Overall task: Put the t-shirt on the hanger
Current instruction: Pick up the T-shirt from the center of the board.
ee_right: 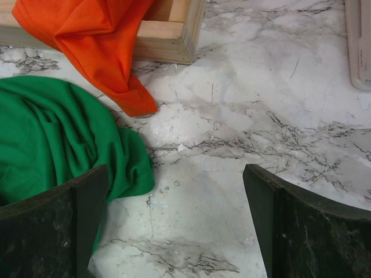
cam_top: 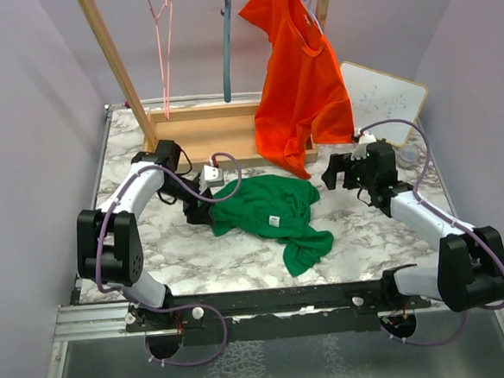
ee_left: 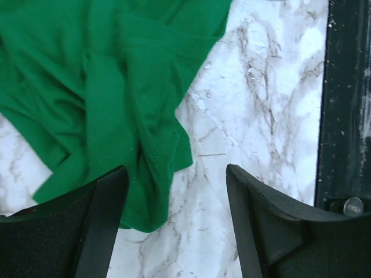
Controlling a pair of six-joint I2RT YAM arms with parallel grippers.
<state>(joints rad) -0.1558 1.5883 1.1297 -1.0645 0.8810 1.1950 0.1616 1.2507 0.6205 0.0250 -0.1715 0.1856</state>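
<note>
Basically not started: t-shirt (cam_top: 271, 209) is lying crumpled on table (cam_top: 196, 253), hanger (cam_top: 225, 44) is hanging bare, left gripper (ee_left: 175, 171) and right gripper (ee_right: 175, 171) are sitting wide open, empty.

T-shirt (cam_top: 266, 210) lies bunched on worktop (cam_top: 196, 253), centre, in front of rack base (cam_top: 205, 136). Left gripper (cam_top: 202, 211) sits at the t-shirt's left edge, with cloth lying under and between its spread fingers. Right gripper (cam_top: 342, 172) is to the t-shirt's right, apart from it, over bare worktop.

Rack stands at rear of worktop. Hanging above it, left to right: wire hanger (cam_top: 166, 48), hanger (cam_top: 225, 52), second t-shirt (cam_top: 301, 82). Second t-shirt drapes over the rack base's front right corner; its tip reaches the worktop just behind the t-shirt. Whiteboard (cam_top: 384, 100) leans at rear right, behind right gripper.
</note>
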